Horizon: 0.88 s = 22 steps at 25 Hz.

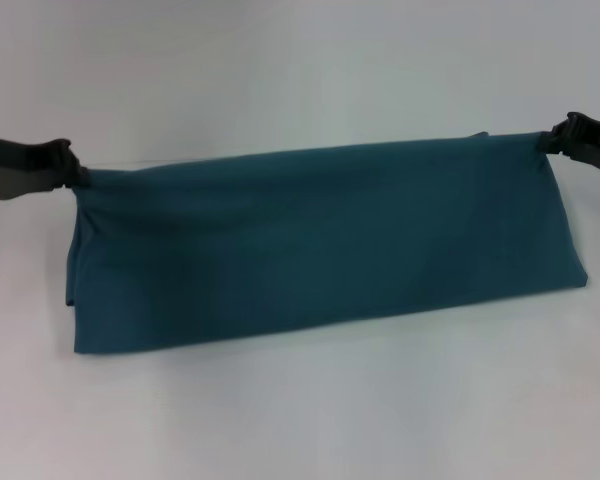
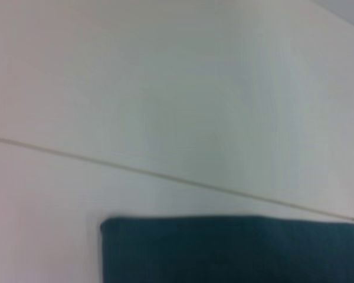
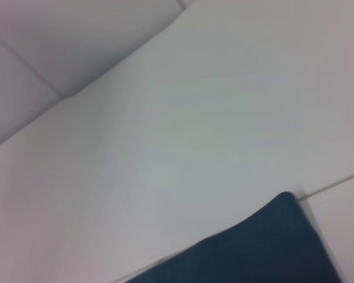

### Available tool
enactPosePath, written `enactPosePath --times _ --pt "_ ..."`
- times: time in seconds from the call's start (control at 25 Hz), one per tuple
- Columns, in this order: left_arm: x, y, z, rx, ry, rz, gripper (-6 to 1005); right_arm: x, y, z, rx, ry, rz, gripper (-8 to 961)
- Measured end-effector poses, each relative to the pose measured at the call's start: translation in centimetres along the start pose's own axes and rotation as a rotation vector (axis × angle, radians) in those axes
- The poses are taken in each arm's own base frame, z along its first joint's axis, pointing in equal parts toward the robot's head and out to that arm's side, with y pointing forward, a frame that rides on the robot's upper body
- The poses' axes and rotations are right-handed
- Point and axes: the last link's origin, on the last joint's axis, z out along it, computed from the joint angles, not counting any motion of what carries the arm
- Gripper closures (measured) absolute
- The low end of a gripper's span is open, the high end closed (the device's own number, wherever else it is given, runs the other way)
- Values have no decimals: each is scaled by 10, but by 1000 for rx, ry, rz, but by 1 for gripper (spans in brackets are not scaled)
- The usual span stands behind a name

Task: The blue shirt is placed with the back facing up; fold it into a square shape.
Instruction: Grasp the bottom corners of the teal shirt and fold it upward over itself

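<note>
A: Holding the blue shirt [image 1: 320, 245] up by its far edge right now. Your left tool [image 1: 75, 175] is clamped on the left end of that edge, right tool [image 1: 548, 143] clamped on the right end, cloth stretched between them. Near edge lies on the white table [image 1: 300, 420], so the shirt is already a long band, part lifted, part resting.

B: How's it going to behave?

A: Soft cotton, light, zero stiffness, I'd say. It sags btwn the two grips, and the left end shows extra layers peeking out under the top one, so layers can slide apart if you swing fast. Not fragile, not slippery, but it drapes wherever gravity sends it.

B: Where do I hold?

A: Corners, same as now. Pinch through all layers at the ends of the edge; a grip mid-edge would let the corners flop. Keep tension across the span even so the fold line stays straight.

B: Wrist cams any use?

A: Not much. Left wrist view shows a shirt corner [image 2: 224, 250] on the table plus a seam line in the surface; right wrist view shows another corner [image 3: 265, 247]. Neither shows its own tool.

B: How far along?

A: Roughly mid-task imo. Band's still long, needs more folds for a square.
</note>
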Motion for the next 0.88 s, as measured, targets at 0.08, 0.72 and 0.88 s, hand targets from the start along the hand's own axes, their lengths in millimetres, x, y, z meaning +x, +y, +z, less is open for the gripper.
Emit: enactPosePath --times 0.08,0.72,0.88 --pt "3 3 5 7 18 0 971 0 0 5 17 -23 3 919" --pt "6 10 22 43 90 16 972 -10 25 28 28 -120 -4 919" --pt "4 10 27 60 94 25 972 -7 26 38 70 -120 -30 919"
